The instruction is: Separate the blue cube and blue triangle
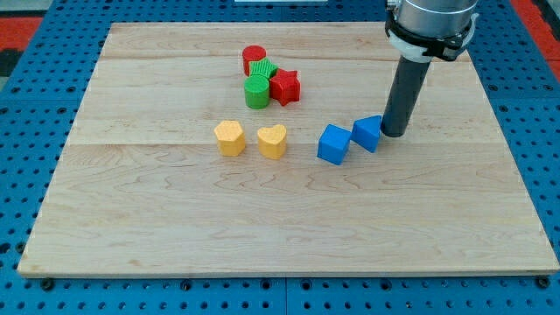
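Blue cube [333,144] touches blue triangle [368,133], my tip [394,134] beside.

My tip [393,134] touches the blue triangle [367,133] from the view's right; blue cube [332,144] just left.

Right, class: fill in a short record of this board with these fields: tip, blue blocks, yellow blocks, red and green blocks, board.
tip: my tip sits at the right edge of the blue triangle
blue blocks: blue cube left of the triangle, corners touching or nearly so
yellow blocks: two, side by side, left of the cube, apart
red and green blocks: four clustered near the view's top
board: wooden
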Tool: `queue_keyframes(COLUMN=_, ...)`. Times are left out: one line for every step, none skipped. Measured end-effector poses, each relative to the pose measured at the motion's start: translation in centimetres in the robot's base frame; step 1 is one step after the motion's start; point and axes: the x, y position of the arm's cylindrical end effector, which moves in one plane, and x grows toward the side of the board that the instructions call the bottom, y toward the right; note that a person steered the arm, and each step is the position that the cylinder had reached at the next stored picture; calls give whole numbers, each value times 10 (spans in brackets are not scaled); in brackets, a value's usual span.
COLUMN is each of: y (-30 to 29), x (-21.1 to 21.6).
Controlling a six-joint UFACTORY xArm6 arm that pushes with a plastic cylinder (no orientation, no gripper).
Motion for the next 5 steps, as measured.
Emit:
queue_keyframes(y=-8, x=35)
queue_keyframes(y=-37, x=53)
queue_keyframes(y=-84, x=51)
queue_keyframes(y=-96, x=52)
queue_keyframes(y=-89, x=52)
